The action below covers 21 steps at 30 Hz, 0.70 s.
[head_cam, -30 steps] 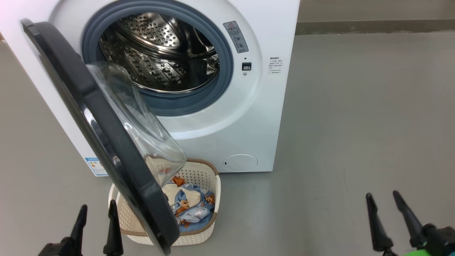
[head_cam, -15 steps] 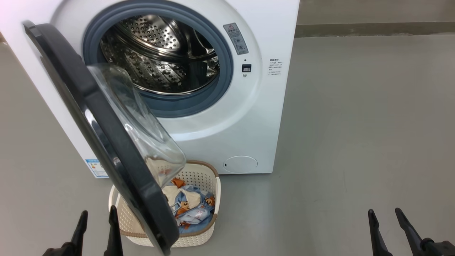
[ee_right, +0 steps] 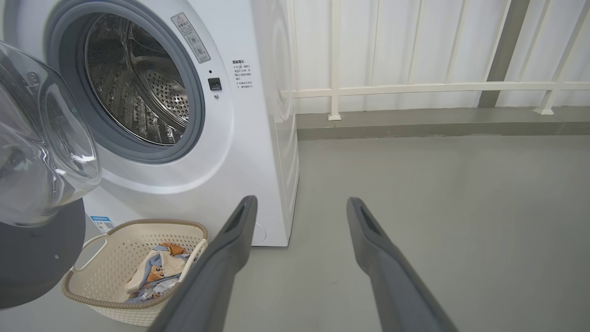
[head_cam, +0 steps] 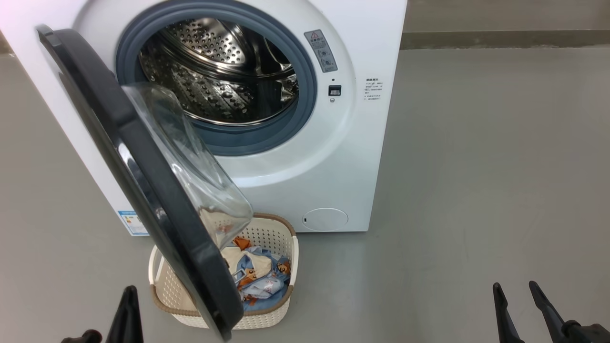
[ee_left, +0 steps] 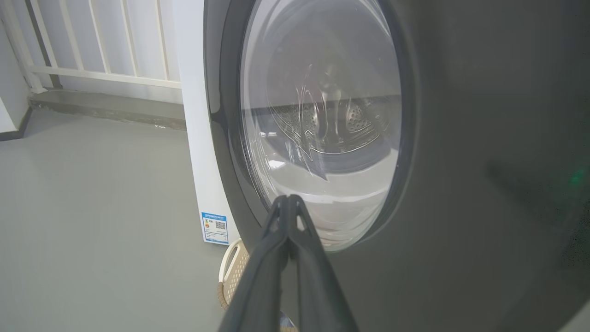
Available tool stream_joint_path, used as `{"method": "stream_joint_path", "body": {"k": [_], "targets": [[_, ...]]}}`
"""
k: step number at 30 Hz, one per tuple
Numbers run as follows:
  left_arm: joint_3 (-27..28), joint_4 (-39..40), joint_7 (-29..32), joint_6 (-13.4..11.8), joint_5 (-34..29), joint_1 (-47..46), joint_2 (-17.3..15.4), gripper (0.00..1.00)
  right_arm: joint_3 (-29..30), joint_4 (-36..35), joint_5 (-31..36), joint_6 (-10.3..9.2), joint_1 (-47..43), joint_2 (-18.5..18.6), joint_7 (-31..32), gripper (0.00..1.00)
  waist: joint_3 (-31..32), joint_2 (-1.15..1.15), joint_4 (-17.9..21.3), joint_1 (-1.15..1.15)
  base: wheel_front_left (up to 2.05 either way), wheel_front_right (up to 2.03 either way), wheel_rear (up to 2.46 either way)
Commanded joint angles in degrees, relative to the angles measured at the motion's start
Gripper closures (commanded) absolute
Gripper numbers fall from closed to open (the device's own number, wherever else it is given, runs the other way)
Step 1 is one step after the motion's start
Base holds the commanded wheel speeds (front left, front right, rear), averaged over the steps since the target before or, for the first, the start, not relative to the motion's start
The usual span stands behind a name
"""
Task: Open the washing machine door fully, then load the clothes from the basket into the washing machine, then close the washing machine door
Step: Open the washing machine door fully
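Grey floor (head_cam: pixel 476 166); washing machine (head_cam: pixel 333 157); basket (head_cam: pixel 267 233)

The white washing machine (head_cam: pixel 305 157) shows its steel drum. The black-rimmed washing machine door (head_cam: pixel 164 209) stands partly open (glass bowl facing the drum) over the cream basket (head_cam: pixel 267 228), where the bear-printed clothes (head_cam: pixel 259 281) lie crumpled.

Floor (head_cam: pixel 486 162): smooth, matt grey, with faint scuffs. A low grey kerb (head_cam: pixel 505 38) runs along its far edge. A white railing (ee_right: pixel 415 87) stands on the kerb, made of upright bars joined by one horizontal rail, with small flared feet (ee_right: pixel 334 116) touching the kerb top. Behind the bars is a white panel (ee_right: pixel 405 41). A grey post (ee_right: pixel 503 50) rises from the kerb, just behind the bars. In the left wrist view, a white wall (ee_left: pixel 8 99) meets the floor at a dark skirting (ee_left: pixel 14 133).
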<state>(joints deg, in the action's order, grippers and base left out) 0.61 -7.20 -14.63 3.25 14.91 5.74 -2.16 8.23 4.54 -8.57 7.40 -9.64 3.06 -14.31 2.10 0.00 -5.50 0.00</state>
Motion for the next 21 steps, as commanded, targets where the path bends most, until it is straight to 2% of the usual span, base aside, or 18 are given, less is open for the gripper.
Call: {"method": "stream_joint_path", "body": {"k": [1, 5, 7, 12, 16, 21], "targets": [[2.2, 1.0, -0.4, -0.6, -0.1, -1.5, -0.7, 1.00, -1.1, -1.2, 0.4, 0.09, 1.2, 0.8, -0.7, 0.00, 0.0, 0.00, 0.0, 0.00, 0.00, 0.00, 0.00], [3.2, 1.7, -0.4, -2.9, -0.2, -1.7, -0.7, 1.00, -1.1, -1.5, 0.3, 0.09, 1.2, 0.8, -0.7, 0.00, 0.0, 0.00, 0.0, 0.00, 0.00, 0.00, 0.00], [4.0, 3.3, -0.4, -5.1, 0.0, -2.1, -0.7, 1.00, -0.9, -1.6, 0.2, 0.09, 1.2, 0.7, -0.7, 0.00, 0.0, 0.00, 0.0, 0.00, 0.00, 0.00, 0.00], [4.9, 11.6, -0.4, -10.0, -0.1, -4.0, -0.7, 1.00, 0.3, -2.2, 0.1, 0.09, 0.7, 0.6, -0.7, 0.00, 0.0, 0.00, -1.0, 0.00, 0.00, 0.00, 0.00], [4.2, 20.0, -0.4, -11.8, -3.2, -5.8, -0.7, 1.00, 0.6, -2.2, 0.2, 0.09, 0.5, 0.4, -0.7, 0.00, 0.1, 0.00, -1.7, 0.00, 0.00, 0.00, 0.00], [-0.2, 31.2, 0.1, -11.5, -5.2, -9.6, -0.7, 1.00, 1.4, -2.5, -0.1, 0.09, 0.4, 0.2, -0.7, 0.00, 0.4, 0.00, -2.6, 0.00, 0.00, 0.00, 0.00]]}}
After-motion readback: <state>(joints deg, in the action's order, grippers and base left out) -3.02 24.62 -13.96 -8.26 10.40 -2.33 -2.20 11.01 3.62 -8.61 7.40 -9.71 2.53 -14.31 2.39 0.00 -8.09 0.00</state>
